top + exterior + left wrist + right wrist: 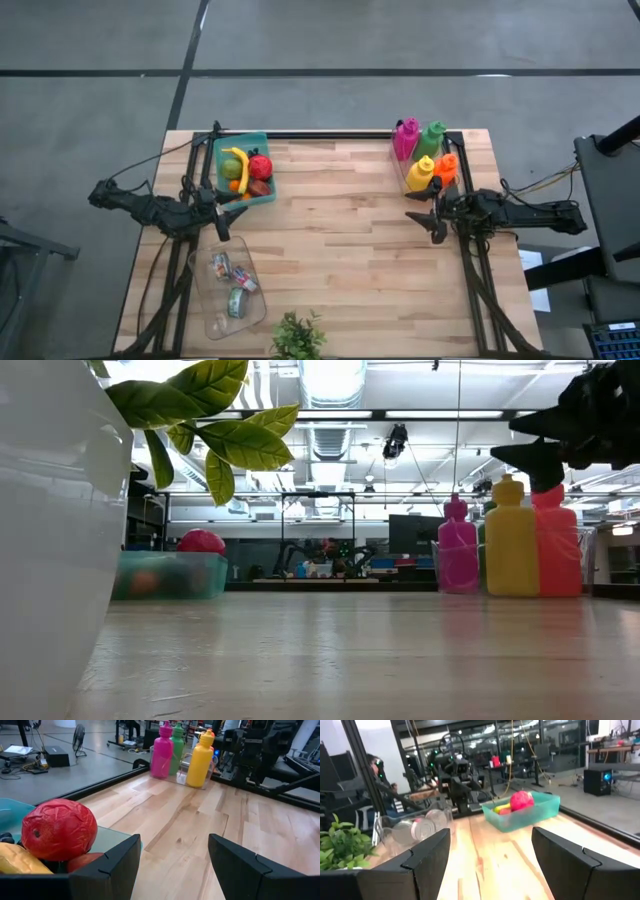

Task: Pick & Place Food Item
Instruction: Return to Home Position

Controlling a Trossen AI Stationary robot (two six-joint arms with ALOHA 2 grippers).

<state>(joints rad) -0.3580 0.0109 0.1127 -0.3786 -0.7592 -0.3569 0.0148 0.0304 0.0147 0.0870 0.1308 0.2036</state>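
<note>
The tuna cans (232,283) lie together inside the transparent bin (256,318), which rests on the tabletop (345,255) with a potted plant (297,337) just beside it. With the cans gathered there, the placing looks finished, and what remains is most likely the retreat to rest.

The left end effector (173,845) hangs just beyond the transparent bin, between it and the teal fruit bin (258,138). Its fingers are spread wide with nothing between them, as suits an arm that has nothing left to carry. The right end effector (491,832) is well apart from the transparent bin, across the tabletop near the coloured bottles (425,155). It is also wide and empty, and parked there it leaves the bin's side free for the left arm.
</note>
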